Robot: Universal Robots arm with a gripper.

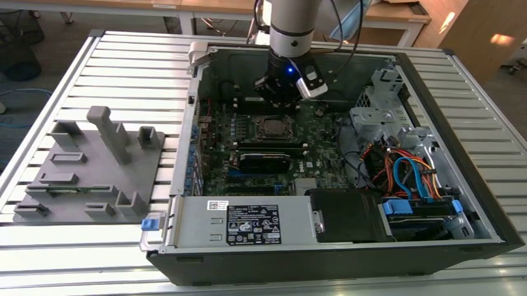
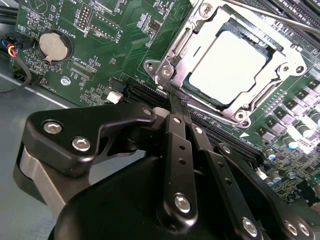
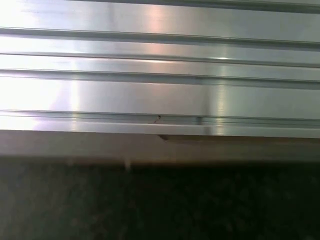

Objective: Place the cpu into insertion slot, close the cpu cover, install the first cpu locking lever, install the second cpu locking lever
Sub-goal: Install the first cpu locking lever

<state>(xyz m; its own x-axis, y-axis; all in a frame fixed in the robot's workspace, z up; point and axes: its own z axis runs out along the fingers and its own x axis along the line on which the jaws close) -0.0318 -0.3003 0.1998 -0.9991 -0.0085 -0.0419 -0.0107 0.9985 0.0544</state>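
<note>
The cpu [image 2: 227,67], a pale silver square, lies flat in the insertion slot [image 2: 238,116] on the green motherboard. The cpu cover [image 2: 210,21], a silver frame with a square window, lies down over it. A thin metal locking lever [image 2: 280,17] crosses just beyond the socket. My gripper [image 2: 175,99] has its two black fingers [image 2: 172,130] pressed together, shut, with the tips at the socket's near corner; nothing shows between them. In the exterior view the gripper [image 1: 280,98] hangs inside the open computer case, just behind the cpu [image 1: 270,127].
A silver-grey, black-labelled power supply box [image 1: 247,225] fills the case front. A long black card [image 1: 263,161] sits in front of the socket. Drive cage and coloured cables [image 1: 411,176] are at the exterior view's right. A grey fixture [image 1: 91,166] stands on the slatted table [image 3: 160,95].
</note>
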